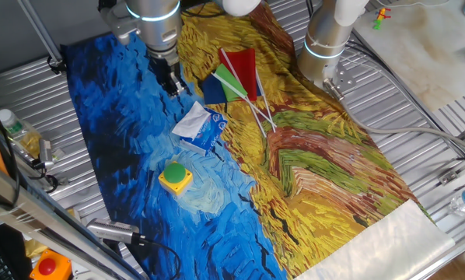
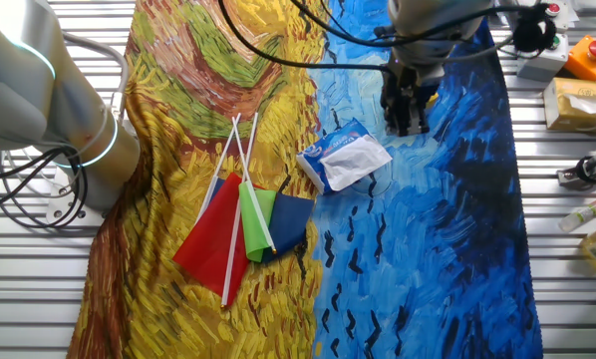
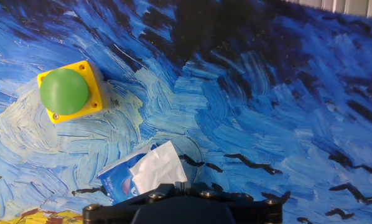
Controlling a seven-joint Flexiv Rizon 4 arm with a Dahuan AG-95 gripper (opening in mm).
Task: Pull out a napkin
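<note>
Above the blue half of the painted cloth (image 1: 124, 117) on the table, my gripper (image 1: 173, 82) hangs clear of the small blue tissue packet (image 1: 208, 134), holding nothing; its fingers are closed. The napkin (image 1: 191, 123) lies white and creased on top of the packet, one end apparently tucked in the opening and the rest spread over the wrapper, as the other fixed view (image 2: 356, 160) and the hand view (image 3: 158, 171) also show. By my reading the pull is not yet finished: the sheet is exposed but sits on its packet, and I have no hold on it. How many more sheets the packet contains cannot be seen. A yellow box with a green button (image 1: 175, 176) stands near the packet, and small flags (image 1: 234, 78) lie crossed close by on the yellow side.
</note>
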